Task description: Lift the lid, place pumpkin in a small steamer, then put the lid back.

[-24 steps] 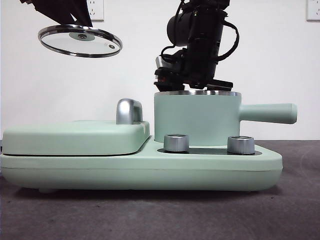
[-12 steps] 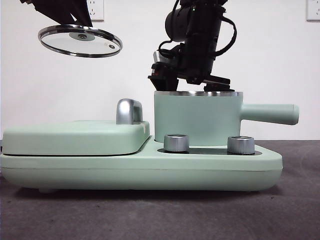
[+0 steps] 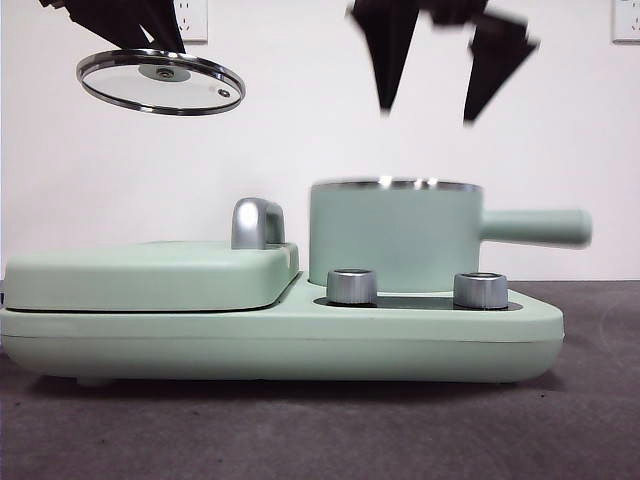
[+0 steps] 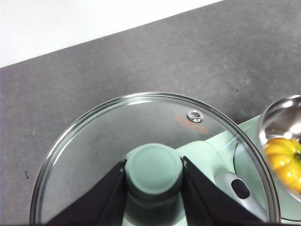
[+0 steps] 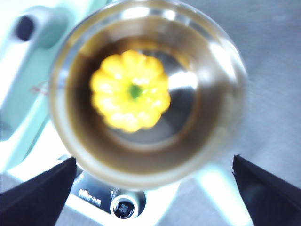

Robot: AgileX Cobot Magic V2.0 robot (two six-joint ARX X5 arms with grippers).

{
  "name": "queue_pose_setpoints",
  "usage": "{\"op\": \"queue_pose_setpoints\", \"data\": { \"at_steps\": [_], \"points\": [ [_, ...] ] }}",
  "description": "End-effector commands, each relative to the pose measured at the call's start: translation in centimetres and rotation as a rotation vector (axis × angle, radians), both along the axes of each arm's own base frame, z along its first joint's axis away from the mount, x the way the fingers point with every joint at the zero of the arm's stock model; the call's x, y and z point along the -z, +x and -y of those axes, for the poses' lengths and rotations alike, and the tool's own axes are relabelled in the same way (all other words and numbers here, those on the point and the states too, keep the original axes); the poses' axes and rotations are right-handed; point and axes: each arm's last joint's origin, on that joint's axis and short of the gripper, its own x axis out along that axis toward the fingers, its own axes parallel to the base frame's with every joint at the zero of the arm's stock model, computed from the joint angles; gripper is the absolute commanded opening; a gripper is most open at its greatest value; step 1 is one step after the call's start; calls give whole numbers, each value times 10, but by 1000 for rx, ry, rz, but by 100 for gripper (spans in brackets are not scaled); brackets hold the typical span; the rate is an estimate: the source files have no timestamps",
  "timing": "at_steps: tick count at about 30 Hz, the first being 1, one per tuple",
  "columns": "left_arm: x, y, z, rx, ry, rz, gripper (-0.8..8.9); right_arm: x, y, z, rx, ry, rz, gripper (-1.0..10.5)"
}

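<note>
Pumpkin point(image 5: 130, 91) sits on the floor of the small steamer point(image 3: 395, 236), stem up, roughly centred; the right wrist view is blurred, so whether it leans is hard to say. The steamer stands on the right half of the wide base point(image 3: 280, 330), handle pointing right.

Right gripper point(image 3: 432, 72) hangs above the steamer's mouth, jaws spread wide, nothing between them, clear of the rim.

Left gripper point(image 4: 154, 176) is up at far left, jaws clamped on the knob of the lid point(image 3: 160, 82), which is slightly tilted, high over the flat cover point(image 3: 150, 272).

Step in hand: placing looks done; lid return comes next. That calls for the right arm to clear the pot, then the lid carried right, levelled and centred over the steel rim before lowering.
</note>
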Motion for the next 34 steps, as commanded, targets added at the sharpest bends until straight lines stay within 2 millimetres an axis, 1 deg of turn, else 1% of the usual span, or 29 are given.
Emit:
{"op": "queue_pose_setpoints", "data": {
  "at_steps": [1,3,7,10,13,16,20,23,29,32,34],
  "points": [
    [-14,-2,3,9,-27,56,81,-15,-15,6,3,4,0,546],
    [-14,-2,5,16,-27,55,81,-26,-30,13,1,15,18,546],
    [-14,-4,11,39,-31,53,81,-45,-69,27,-26,42,64,546],
    [-14,-7,18,78,-43,47,81,-50,-98,39,-50,64,96,545],
    [-13,-10,26,123,-56,38,81,-47,-128,49,-71,112,152,545],
    [-13,-15,37,160,-58,36,81,-36,-156,61,-75,176,206,545],
    [-12,-21,53,213,-58,32,81,-12,-191,79,-103,245,269,545],
    [-11,-26,66,255,-59,32,81,8,-212,92,-104,304,306,545],
    [-3,-31,95,341,-56,27,82,41,-243,118,-99,414,392,545],
    [3,-31,111,379,-56,27,82,52,-255,129,-92,446,418,545],
    [8,-30,121,402,-58,29,81,56,-262,135,-91,466,440,545]
  ]
}}
